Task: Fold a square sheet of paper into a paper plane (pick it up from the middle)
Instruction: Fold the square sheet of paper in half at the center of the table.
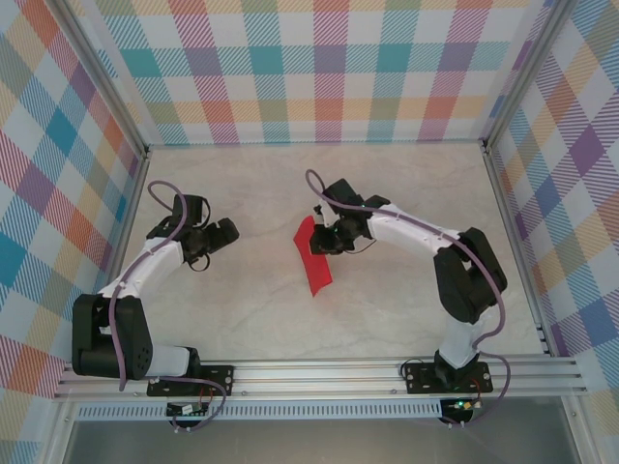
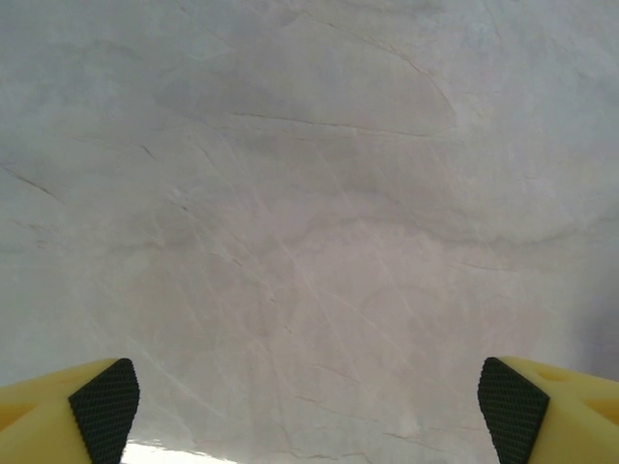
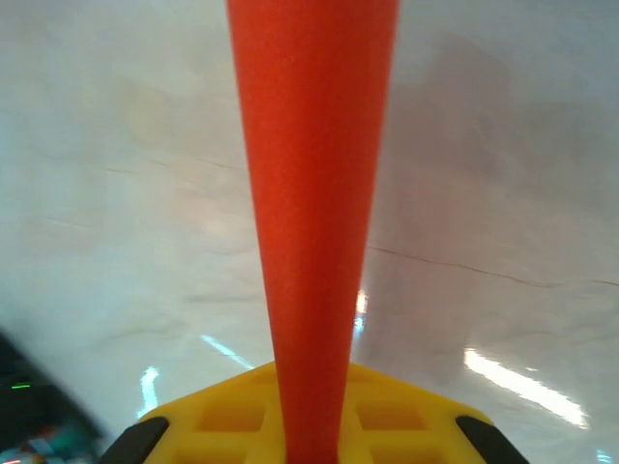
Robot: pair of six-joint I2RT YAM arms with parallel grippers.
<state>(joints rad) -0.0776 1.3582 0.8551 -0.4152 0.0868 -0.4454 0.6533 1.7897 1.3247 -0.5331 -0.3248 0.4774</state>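
Near the tabletop (image 1: pixel 387 319) centre in the top view, the paper (image 1: pixel 314 263) is appearing as a narrow red folded shape. Its long axis is running roughly from 12 o'clock to 6 o'clock, with the lower end pointing slightly toward 5 o'clock.

1. Right gripper (image 1: pixel 327 240): it is meeting the paper's upper part from the 3 o'clock side. In the right wrist view, the right gripper (image 3: pixel 309 425) is clamping the paper (image 3: pixel 311 193) between its yellow fingers. The red strip is rising from the jaws toward 12 o'clock and widening toward the top of that view. No gap is showing between the fingers and the paper. Whether the lower end of the paper is touching the tabletop cannot be told.

2. Left gripper (image 1: pixel 218 237): it is sitting at 9 o'clock of the paper, well apart from it and touching nothing. In the left wrist view, the left gripper (image 2: pixel 308 401) is standing wide. Its black pads (image 2: pixel 104 406) are sitting at the 7 o'clock and 5 o'clock corners of that view, with bare marbled tabletop (image 2: pixel 309 193) lying between them.

3. Surroundings: both arms are reaching inward from their bases at 6 o'clock. Checked walls are enclosing the tabletop at 9, 12 and 3 o'clock.
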